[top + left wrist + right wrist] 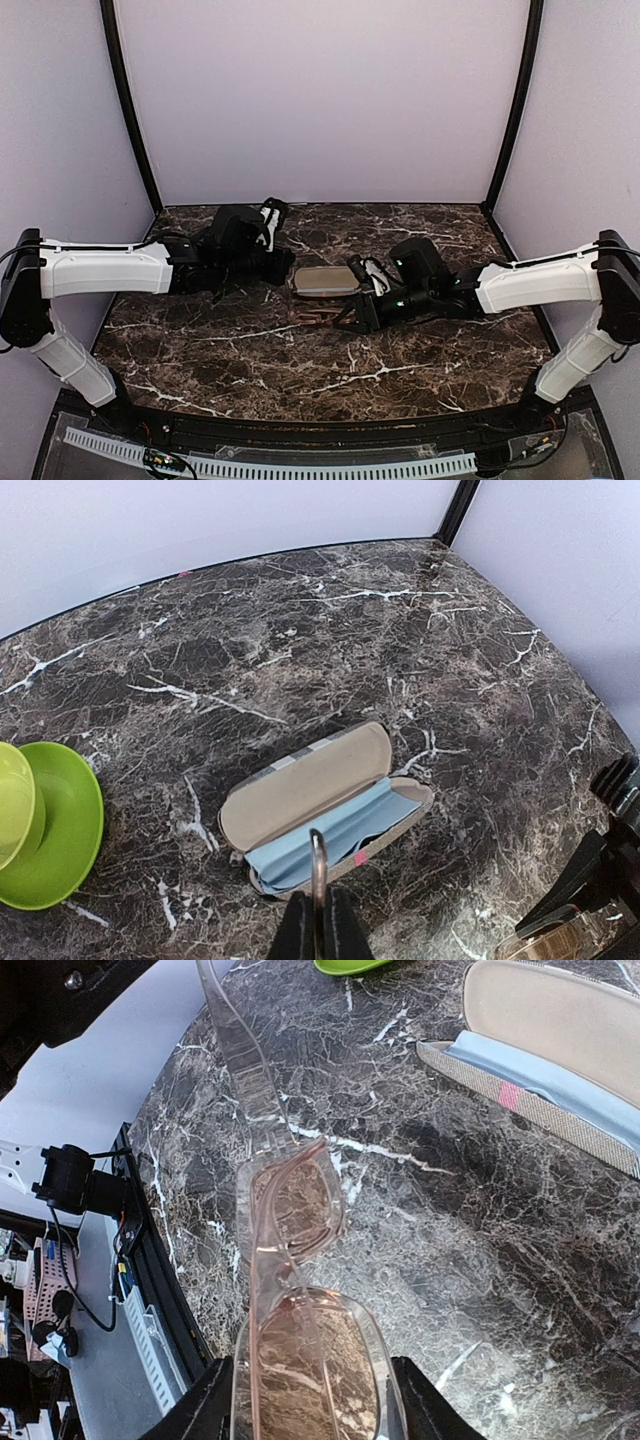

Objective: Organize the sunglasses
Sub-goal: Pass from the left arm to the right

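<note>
Gripping the sunglasses (310,1360), holding them up above the middle of the dark marbled surface (250,370). Closing on the pink see-through frame at one lens with the right fingers (205,1410), one on each side of the rim. Pinching the thin clear temple tip (317,855) in the tightly closed left fingers (295,935). Hovering just beside the open case (300,790), with its lid laid back and a pale blue cloth (330,835) lying inside. Sitting well apart from a green dish (65,825) at the edge of the left wrist view.
</note>
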Robot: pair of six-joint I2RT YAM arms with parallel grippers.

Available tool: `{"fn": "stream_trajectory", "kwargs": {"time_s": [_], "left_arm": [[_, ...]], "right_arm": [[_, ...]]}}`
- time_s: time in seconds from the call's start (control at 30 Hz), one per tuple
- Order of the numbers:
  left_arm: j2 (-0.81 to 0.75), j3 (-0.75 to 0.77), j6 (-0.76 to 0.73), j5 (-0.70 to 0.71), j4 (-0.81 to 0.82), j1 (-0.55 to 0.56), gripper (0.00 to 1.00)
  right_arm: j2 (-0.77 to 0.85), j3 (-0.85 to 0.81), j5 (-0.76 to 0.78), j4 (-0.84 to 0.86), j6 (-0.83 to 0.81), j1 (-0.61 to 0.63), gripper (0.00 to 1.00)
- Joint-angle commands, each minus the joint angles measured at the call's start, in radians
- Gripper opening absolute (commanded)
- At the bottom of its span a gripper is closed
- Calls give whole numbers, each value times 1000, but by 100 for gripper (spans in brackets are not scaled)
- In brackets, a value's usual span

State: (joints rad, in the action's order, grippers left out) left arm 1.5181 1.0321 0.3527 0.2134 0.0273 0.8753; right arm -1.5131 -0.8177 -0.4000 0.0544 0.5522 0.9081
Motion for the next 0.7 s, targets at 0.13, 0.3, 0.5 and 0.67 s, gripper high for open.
{"fn": "stream_trajectory", "kwargs": {"time_s": [0.13, 0.3, 0.5, 0.67], "left_arm": [[-34, 21, 15, -17, 6, 5, 0], [-33, 20, 13, -15, 7, 5, 0], [-30, 17, 12, -16, 9, 5, 0], [-33, 13, 14, -18, 13, 5, 5]], "right_arm": [[-5, -26, 3, 15, -18, 5, 44], [-6, -26, 0, 10, -21, 5, 39], [0, -19, 6, 14, -19, 3, 35], [4, -16, 6, 18, -16, 1, 34]]}}
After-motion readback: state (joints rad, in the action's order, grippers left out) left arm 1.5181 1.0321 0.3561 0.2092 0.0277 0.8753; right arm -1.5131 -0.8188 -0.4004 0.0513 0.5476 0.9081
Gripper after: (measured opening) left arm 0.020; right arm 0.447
